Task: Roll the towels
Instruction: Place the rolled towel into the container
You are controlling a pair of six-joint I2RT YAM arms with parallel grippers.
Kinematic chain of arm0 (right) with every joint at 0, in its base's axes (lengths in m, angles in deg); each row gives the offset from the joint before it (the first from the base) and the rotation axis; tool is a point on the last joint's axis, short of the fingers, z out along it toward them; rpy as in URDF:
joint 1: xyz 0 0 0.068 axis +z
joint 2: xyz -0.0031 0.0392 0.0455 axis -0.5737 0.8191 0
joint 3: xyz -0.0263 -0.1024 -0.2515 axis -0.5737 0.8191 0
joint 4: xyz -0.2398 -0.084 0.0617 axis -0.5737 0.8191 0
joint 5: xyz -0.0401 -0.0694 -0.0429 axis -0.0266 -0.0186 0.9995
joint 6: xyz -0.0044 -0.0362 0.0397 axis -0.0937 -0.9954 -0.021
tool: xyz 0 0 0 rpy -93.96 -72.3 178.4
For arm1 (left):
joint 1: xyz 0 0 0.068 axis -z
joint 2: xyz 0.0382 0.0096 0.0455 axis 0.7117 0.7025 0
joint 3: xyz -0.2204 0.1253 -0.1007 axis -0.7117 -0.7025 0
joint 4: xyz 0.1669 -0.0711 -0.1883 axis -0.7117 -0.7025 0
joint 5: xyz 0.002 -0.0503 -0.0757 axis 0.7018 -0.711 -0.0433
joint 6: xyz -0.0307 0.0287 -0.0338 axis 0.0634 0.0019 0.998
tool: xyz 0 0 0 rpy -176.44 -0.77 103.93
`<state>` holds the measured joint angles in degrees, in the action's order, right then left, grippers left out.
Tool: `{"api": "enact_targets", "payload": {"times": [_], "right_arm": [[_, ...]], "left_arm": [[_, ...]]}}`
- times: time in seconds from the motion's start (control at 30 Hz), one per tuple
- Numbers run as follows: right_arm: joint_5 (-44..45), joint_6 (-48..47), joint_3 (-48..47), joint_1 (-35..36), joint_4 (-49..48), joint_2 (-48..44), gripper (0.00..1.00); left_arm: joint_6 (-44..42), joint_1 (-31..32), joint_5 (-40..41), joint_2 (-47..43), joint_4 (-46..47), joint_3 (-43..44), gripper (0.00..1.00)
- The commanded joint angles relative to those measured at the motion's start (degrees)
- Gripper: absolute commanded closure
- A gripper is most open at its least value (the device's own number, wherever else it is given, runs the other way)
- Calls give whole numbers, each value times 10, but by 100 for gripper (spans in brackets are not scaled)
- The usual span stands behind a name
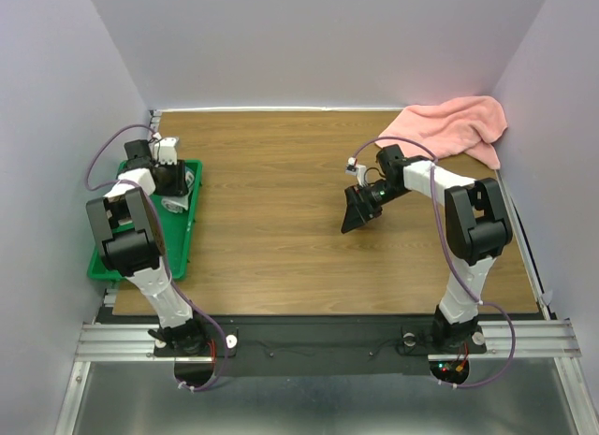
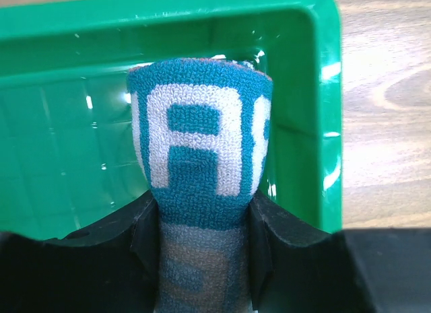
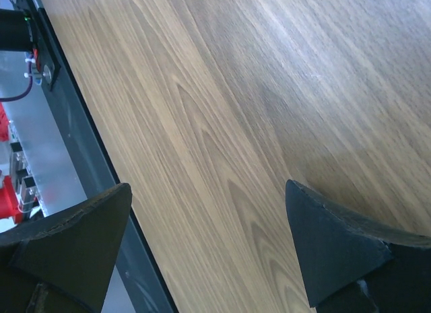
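Observation:
The salmon-pink towel [image 1: 454, 126] lies crumpled in the table's far right corner. My left gripper [image 1: 173, 178] is over the far end of the green tray [image 1: 140, 257]. In the left wrist view this gripper [image 2: 202, 259] is shut on a rolled terry towel [image 2: 202, 138], whose visible face is teal with white blocks. The roll lies along the tray floor [image 2: 60, 145]. No red, grey and orange print shows. My right gripper [image 1: 358, 210] is open and empty above bare table at centre right, well short of the pink towel. Its wrist view shows the gripper [image 3: 209, 239] over bare wood only.
The tray's right wall [image 2: 323, 91] stands just right of the roll. Grey walls close in the left, back and right sides of the table. A black and metal rail [image 1: 309, 346] runs along the near edge.

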<state>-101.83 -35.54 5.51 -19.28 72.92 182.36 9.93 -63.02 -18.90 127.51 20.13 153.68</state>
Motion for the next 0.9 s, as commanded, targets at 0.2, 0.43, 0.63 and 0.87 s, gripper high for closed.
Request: {"api": "enact_targets", "payload": {"times": [0.2,0.43,0.63,0.87], "right_arm": [[-15,-2,3,-1,-4,-9,0],[-12,-4,1,0,-4,-9,0],[-14,-7,3,0,-7,-13,0],[-13,-13,10,0,-10,-20,0]], "left_arm": [[44,-3,-40,19,32,3,98],[45,-2,-37,9,20,7,75],[37,-2,-26,0,2,13,58],[29,-3,-37,-13,-22,25,51]]}}
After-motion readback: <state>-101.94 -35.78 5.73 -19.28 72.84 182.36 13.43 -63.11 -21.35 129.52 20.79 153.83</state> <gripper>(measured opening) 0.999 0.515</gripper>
